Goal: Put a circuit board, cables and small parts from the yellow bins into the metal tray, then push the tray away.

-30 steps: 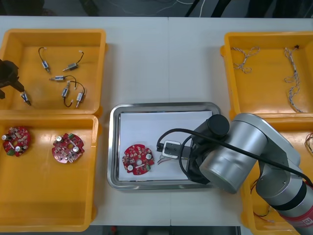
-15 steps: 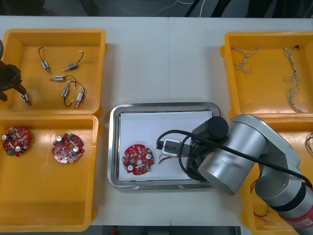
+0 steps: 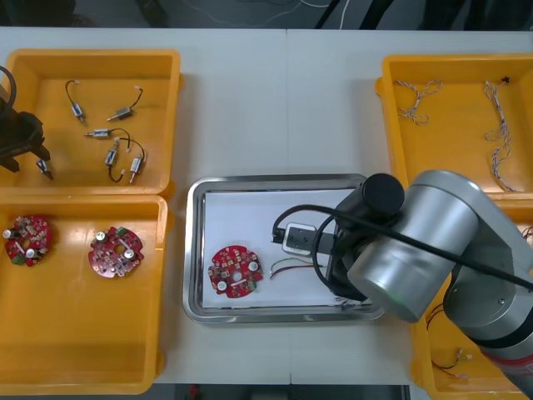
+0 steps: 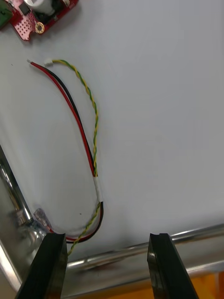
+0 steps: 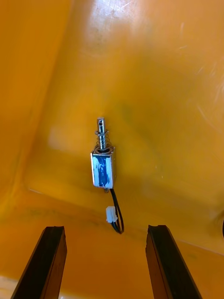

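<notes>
The metal tray [image 3: 275, 180], white inside, holds a round red circuit board [image 3: 235, 271] and a red and yellow cable [image 3: 287, 267]. My right arm [image 3: 408, 250] hangs over the tray's right part. In the right wrist view my right gripper [image 4: 106, 266] is open just above the tray's rim [image 4: 140, 257], and the cable [image 4: 91, 154] lies loose on the white floor, curling between the fingers, beyond it the board's edge [image 4: 32, 16]. My left gripper [image 3: 25, 154] is open in the upper left yellow bin [image 3: 92, 57], a small metal part [image 5: 102, 168] lying ahead of its fingers.
Several more small metal parts [image 3: 112, 133] lie in the upper left bin. Two circuit boards [image 3: 115, 250] sit in the lower left bin. Twisted cables [image 3: 500, 125] lie in the upper right bin. My right arm covers much of the lower right bin [image 3: 433, 375].
My right gripper has opened and let the red and yellow cable go onto the tray floor, and the arm has drawn back a little. The left gripper has edged down toward the small part.
</notes>
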`<state>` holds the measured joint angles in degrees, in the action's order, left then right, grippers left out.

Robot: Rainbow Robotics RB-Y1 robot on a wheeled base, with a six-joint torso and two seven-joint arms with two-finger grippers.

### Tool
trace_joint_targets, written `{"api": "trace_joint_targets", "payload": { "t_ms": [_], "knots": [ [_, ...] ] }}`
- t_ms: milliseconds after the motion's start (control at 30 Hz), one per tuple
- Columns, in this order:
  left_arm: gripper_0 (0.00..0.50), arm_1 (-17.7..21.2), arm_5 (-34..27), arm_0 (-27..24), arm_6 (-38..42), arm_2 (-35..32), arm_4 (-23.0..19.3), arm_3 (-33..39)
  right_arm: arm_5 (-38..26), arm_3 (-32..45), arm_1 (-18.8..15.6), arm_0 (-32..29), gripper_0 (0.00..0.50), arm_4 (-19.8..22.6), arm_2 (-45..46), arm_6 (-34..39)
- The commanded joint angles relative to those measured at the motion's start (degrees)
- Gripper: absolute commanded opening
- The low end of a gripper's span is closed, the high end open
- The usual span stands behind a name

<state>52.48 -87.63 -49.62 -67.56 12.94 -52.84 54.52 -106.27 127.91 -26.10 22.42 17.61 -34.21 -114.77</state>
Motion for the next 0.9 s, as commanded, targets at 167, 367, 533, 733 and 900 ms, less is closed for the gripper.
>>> {"api": "trace_joint_targets", "payload": {
  "t_ms": [167,367,533,733,900],
  "knots": [
    [0.500,-0.9,3.2,-3.0,-2.8,2.1,-0.6,-1.6,-3.7,3.7,3.4,5.4,0.500,5.9,15.0,0.1],
    [0.500,-1.4,4.7,-3.0,-3.4,2.1,-0.8,-2.8,-3.7,3.8,3.4,6.4,0.500,11.9,28.0,0.9],
    [0.500,-1.6,7.3,-3.0,-3.5,3.8,-0.8,-3.5,-3.7,4.2,2.1,6.4,0.500,12.4,34.8,1.3],
    [0.500,-1.9,8.3,-3.0,-3.5,4.7,-1.0,-4.1,-3.7,4.2,-1.4,6.3,0.500,11.2,40.7,2.4],
    [0.500,-2.1,9.1,-3.0,-3.5,5.6,-0.9,-4.5,-3.7,3.2,-3.4,6.5,0.500,9.3,44.0,3.5]
  ]
}}
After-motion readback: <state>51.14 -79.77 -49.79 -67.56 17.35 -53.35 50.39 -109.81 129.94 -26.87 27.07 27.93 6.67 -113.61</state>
